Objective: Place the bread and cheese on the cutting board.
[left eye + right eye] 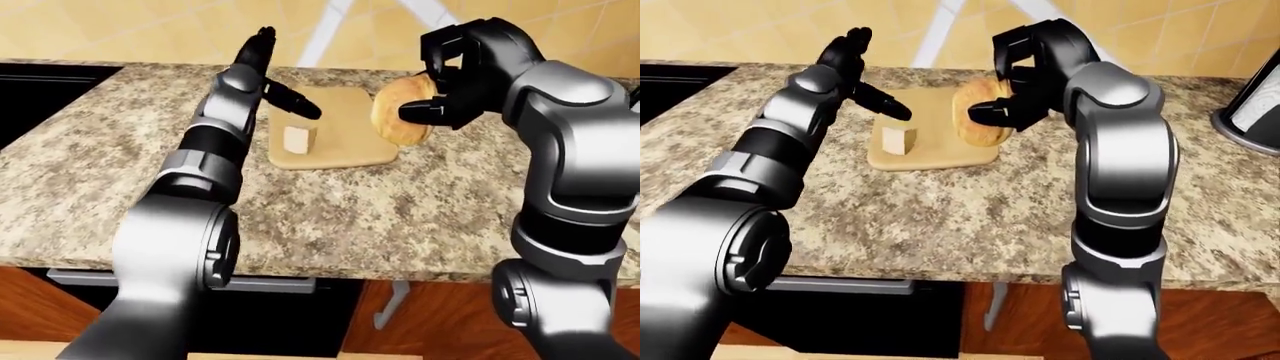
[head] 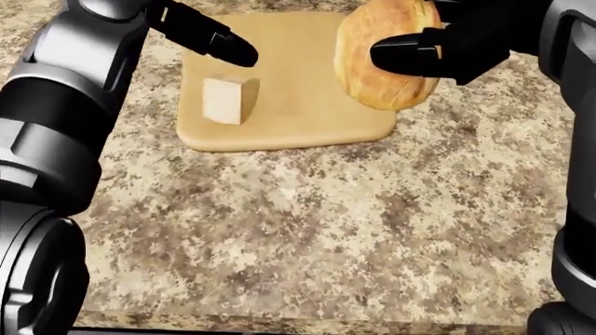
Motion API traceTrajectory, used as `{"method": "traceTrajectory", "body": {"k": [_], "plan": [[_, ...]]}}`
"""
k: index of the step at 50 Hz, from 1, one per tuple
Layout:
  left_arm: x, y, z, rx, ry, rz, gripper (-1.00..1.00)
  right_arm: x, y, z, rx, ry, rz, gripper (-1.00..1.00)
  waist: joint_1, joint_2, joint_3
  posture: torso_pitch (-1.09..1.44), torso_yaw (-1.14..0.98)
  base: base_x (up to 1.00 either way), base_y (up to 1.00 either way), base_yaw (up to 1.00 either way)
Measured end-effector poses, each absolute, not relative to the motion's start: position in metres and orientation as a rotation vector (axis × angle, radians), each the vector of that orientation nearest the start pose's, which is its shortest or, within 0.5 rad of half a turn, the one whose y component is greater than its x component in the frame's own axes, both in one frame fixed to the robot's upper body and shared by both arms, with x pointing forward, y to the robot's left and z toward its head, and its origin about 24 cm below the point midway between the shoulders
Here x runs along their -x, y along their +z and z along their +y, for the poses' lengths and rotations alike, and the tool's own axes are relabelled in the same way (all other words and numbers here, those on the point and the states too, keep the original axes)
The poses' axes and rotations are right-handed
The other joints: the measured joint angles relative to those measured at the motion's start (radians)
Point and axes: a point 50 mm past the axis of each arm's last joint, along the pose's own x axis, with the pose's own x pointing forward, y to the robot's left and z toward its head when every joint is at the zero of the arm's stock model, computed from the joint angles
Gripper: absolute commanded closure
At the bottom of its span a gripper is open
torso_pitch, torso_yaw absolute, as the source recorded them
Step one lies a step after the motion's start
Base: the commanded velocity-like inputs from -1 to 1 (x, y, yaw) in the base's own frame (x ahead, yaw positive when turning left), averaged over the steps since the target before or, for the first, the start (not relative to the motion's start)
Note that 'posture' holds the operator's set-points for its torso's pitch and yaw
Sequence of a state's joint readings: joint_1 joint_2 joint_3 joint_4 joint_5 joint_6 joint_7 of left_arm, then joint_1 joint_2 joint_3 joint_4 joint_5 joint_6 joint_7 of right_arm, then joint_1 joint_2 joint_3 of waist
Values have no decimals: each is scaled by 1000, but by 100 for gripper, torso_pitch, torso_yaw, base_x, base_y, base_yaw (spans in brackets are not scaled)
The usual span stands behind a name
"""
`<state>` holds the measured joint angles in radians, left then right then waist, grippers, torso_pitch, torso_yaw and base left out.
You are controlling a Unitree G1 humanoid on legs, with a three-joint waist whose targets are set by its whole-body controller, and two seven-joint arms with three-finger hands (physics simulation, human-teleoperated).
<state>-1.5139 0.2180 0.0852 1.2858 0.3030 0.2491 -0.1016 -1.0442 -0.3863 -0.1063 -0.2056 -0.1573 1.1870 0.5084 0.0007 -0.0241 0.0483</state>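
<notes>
Cheese (image 2: 226,100) sat upright on the cutting board (image 2: 298,118), near the board's left edge in the head view, just below the left hand (image 1: 855,71). That hand was released, fingers spread, one finger (image 2: 209,36) pointing over the board, clear of the cheese. Right hand (image 2: 438,49) was clenched around the bread (image 2: 377,59), held tilted above the board's right side. Board lay on the speckled worktop (image 2: 316,237).

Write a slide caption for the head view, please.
Cheese block rests on cutting board; right robot hand holds bread above it.
</notes>
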Motion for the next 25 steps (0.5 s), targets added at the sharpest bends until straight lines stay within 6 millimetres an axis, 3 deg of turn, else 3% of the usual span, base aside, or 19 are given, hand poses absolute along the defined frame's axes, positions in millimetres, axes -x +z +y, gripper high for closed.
{"method": "traceTrajectory", "body": {"k": [6, 10, 17, 25], "plan": [[-427, 328, 138, -447, -34, -76, -100, -337, 303, -163, 308, 206, 10, 95, 2, 8, 0, 0, 0, 0, 0, 0], [-422, 350, 147, -435, -31, -107, -100, -344, 305, -160, 305, 207, 1, 95, 0, 12, -3, 0, 0, 0, 0, 0], [-416, 364, 171, -427, 8, -101, -100, -371, 295, -159, 311, 167, 61, 95, -4, 19, 0, 0, 0, 0, 0, 0], [-417, 359, 177, -416, 8, -78, -100, -389, 285, -146, 324, 179, 93, 95, -3, 20, 5, 0, 0, 0, 0, 0]]}}
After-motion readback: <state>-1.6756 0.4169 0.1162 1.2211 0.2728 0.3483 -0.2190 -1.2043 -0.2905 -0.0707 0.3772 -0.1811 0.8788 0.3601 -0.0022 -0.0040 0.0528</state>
